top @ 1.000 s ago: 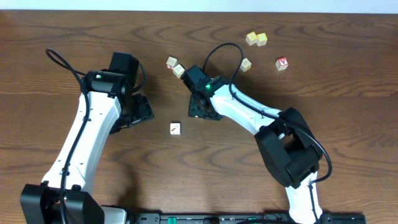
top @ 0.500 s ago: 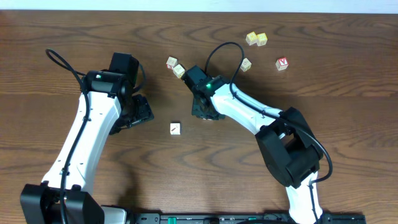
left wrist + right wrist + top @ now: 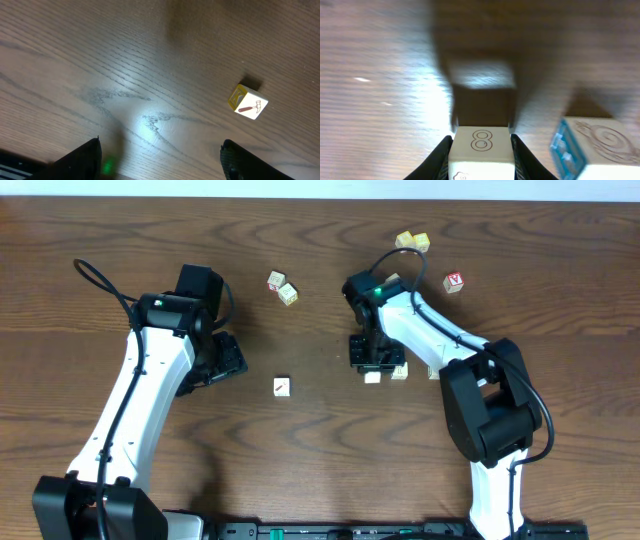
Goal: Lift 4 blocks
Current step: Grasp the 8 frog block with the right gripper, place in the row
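Observation:
In the right wrist view my right gripper (image 3: pixel 481 159) is shut on a white-faced block (image 3: pixel 481 145) printed with an 8, one finger against each side, its shadow on the wood ahead. Overhead, that gripper (image 3: pixel 374 370) and its block (image 3: pixel 372 377) are right of the table's middle. Close beside them on the right rests a block with a blue side (image 3: pixel 590 149), also seen from above (image 3: pixel 399 370). A block with a red hammer mark (image 3: pixel 248 102) lies on the table (image 3: pixel 283 386). My left gripper (image 3: pixel 160 167) hangs open and empty, to that block's left. Two more blocks (image 3: pixel 276 280) (image 3: pixel 288 294) sit at the back.
Two pale yellow cubes (image 3: pixel 404 240) (image 3: pixel 421 242) lie at the back right, and a cube with a red letter face (image 3: pixel 454 282) is beside them. The right arm (image 3: pixel 430 330) stretches across the table's right half.
My right gripper closed on the 8 block and swung to the right with it, stopping beside the blue-sided block. The left arm has not moved.

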